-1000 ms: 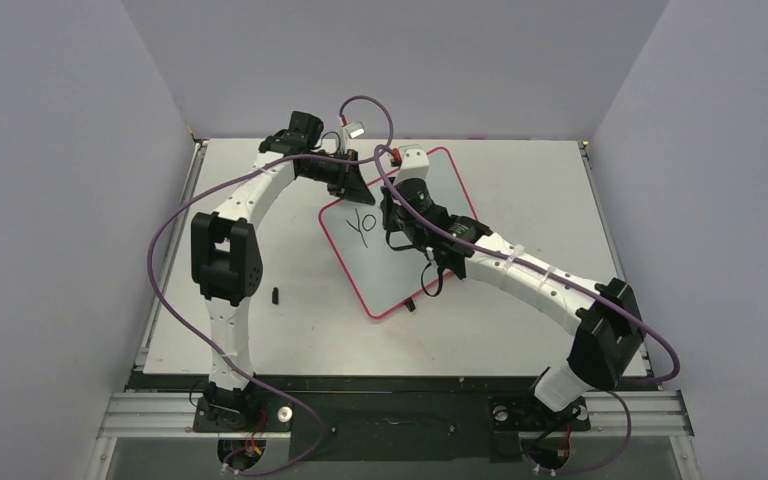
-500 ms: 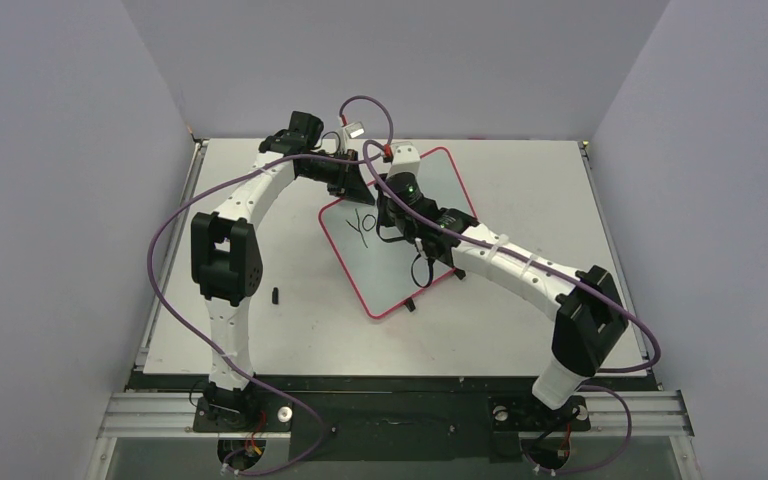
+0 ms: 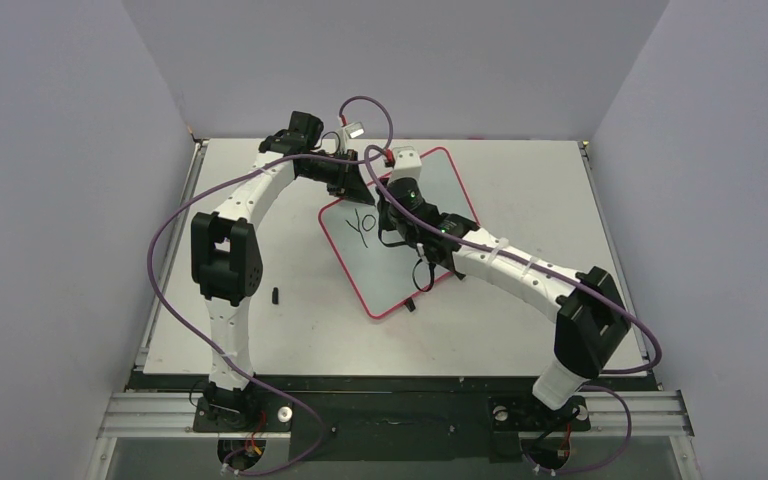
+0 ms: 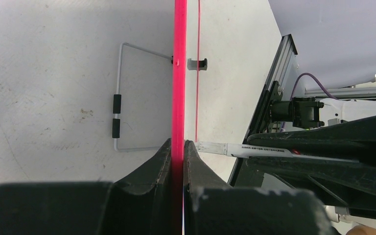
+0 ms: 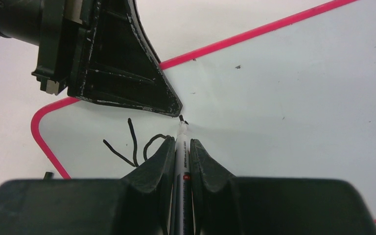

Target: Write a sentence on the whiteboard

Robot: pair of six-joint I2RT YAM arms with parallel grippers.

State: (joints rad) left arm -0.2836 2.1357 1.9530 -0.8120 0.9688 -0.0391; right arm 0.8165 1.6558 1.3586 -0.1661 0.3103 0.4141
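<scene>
The whiteboard (image 3: 400,260), white with a thin red rim, lies tilted at the table's middle. Black letters "YO" (image 3: 361,224) stand near its upper left; they also show in the right wrist view (image 5: 132,144). My left gripper (image 3: 353,183) is shut on the board's red rim (image 4: 178,98) at its far left edge. My right gripper (image 3: 392,212) is shut on a white marker (image 5: 181,161), whose black tip (image 5: 181,118) touches the board just right of the letters, close to the left gripper's fingers (image 5: 127,73). The marker also shows in the left wrist view (image 4: 245,149).
A small black object (image 3: 276,294), perhaps the marker cap, lies on the table left of the board. Two black clips (image 3: 411,304) sit on the board's near edge. A wire stand (image 4: 120,98) shows under the board. Purple cables loop above the arms.
My right gripper has moved slightly down along the board with the marker, now just right of the "O". The left gripper and the board have not moved.
</scene>
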